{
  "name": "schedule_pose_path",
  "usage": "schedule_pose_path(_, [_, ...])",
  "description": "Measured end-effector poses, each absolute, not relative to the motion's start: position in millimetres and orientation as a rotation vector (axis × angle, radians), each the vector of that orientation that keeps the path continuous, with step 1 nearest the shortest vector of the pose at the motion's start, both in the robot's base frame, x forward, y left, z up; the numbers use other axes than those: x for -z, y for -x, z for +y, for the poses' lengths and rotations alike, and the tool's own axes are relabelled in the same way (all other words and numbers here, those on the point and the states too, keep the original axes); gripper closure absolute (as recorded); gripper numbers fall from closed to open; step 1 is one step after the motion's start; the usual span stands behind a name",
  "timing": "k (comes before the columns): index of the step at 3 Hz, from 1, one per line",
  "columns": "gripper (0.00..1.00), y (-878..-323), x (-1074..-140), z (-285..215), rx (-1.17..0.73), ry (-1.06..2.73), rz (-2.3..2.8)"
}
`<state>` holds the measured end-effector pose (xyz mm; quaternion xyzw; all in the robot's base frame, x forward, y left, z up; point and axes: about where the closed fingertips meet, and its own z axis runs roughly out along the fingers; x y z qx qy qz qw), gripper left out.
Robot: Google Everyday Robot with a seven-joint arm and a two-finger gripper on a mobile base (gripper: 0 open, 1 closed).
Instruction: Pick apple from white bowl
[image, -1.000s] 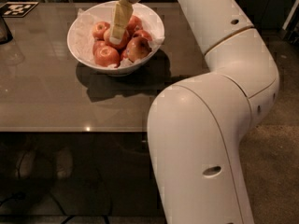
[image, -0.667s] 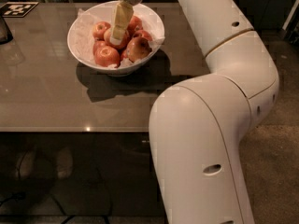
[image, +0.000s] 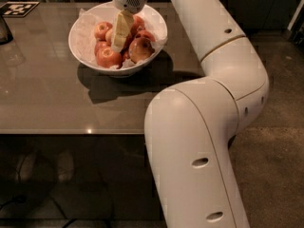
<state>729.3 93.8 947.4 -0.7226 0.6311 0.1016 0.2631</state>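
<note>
Subject: one bench (image: 47, 96) with a glossy brown-grey top, filling the left and centre of the frame.

Item 1. The white bowl (image: 75, 45) stands on the bench in the upper centre-left, upright, casting a dark shadow toward the lower right. Crumpled white paper shows along its left inner wall.

Item 2. The bowl holds a pile of red apples. The apple (image: 141, 50), round, with a pale orange-yellow blush, lies at the right front of the pile against the bowl's near right wall. Smaller, darker red apples lie to its left and behind it.

Item 3. The hand (image: 117, 45) reaches down from the top edge of the frame into the bowl. Its pale cream tip sits among the apples at the pile's centre, just left of the blushed apple. Contact with that apple cannot be confirmed. Whether the hand is spread or pressed together cannot be told.

Item 4. The white arm (image: 209, 103) runs from the hand across the upper right, bends, and descends through the lower centre-right of the frame.

Item 5. A black-and-white marker tag (image: 19, 8) lies flat on the bench in the upper left corner. A dark object (image: 4, 30) is cut off by the left edge just below it; its kind cannot be determined.
</note>
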Motion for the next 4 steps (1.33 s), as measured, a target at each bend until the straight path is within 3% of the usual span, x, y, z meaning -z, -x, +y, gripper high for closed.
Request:
schedule_pose_path(2, [0.0,-735.0,-934.0,95.1,-0.268,1.986,1.691])
schedule_pose_path(3, [0.18,-739.2,-932.7,99.9,-0.266,1.974,1.685])
schedule_pose_path(4, [0.43,-741.8,-931.2,103.0,-0.266,1.968,1.681])
